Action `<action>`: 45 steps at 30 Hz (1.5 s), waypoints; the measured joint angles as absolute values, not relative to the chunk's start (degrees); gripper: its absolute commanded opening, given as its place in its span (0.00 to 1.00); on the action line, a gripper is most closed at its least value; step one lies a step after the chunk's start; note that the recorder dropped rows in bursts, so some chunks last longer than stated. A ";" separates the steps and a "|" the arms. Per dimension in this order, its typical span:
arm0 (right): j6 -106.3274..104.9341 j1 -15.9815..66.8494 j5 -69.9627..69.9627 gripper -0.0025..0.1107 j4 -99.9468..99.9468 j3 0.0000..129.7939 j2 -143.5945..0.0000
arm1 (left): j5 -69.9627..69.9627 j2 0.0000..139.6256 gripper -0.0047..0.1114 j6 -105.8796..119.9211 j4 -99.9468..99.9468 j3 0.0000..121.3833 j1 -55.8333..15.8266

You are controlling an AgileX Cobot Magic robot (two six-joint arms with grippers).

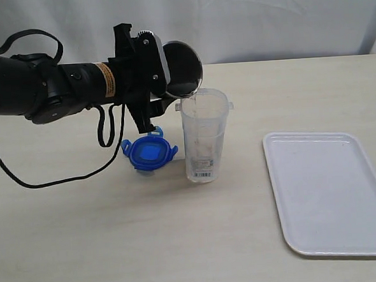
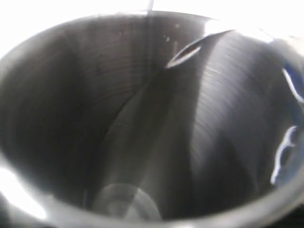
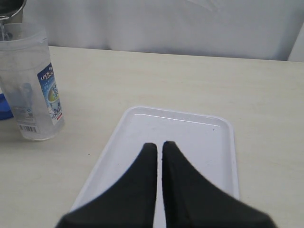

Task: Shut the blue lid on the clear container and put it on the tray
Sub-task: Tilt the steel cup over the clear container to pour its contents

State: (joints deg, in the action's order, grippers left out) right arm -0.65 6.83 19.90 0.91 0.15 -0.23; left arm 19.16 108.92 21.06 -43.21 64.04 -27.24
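I am watching the left gripper [image 1: 162, 78] in the upper left of the exterior view, where it is clamping a steel cup [image 1: 183, 68] tipped onto its side. The cup's lower edge is hanging just over the open mouth of the clear container [image 1: 204, 137]. The container is standing upright on the table [image 1: 117, 235] near the middle of the frame, uncapped. The blue lid [image 1: 149, 153] is lying flat on the table just left of the container's base.

The left wrist view is giving me only the cup's grey inside [image 2: 152, 123].

The tray [image 1: 332, 196] is sitting in the lower right, well apart from the container. In the right wrist view, the right gripper [image 3: 159, 149] is hovering above the tray [image 3: 199, 137] with its fingers pressed together, holding nothing. The container [image 3: 29, 90] is showing at the left edge.
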 measured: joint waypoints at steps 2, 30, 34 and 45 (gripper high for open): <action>-0.65 6.83 19.90 0.06 0.91 0.15 -0.23 | 19.16 108.92 0.04 21.06 -43.21 64.04 -27.24; -0.65 6.83 19.90 0.06 0.91 0.15 -0.23 | 19.16 108.92 0.04 22.36 -43.07 64.04 -27.24; -0.65 6.83 19.90 0.06 0.91 0.15 -0.23 | 19.16 108.92 0.04 22.36 -43.07 64.04 -27.24; -0.65 6.83 19.90 0.06 0.91 0.15 -0.23 | 19.16 108.92 0.04 23.82 -42.86 64.04 -27.24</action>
State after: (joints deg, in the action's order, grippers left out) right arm -0.65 6.83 19.90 0.91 0.15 -0.23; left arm 19.16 108.92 23.82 -42.86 64.04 -27.24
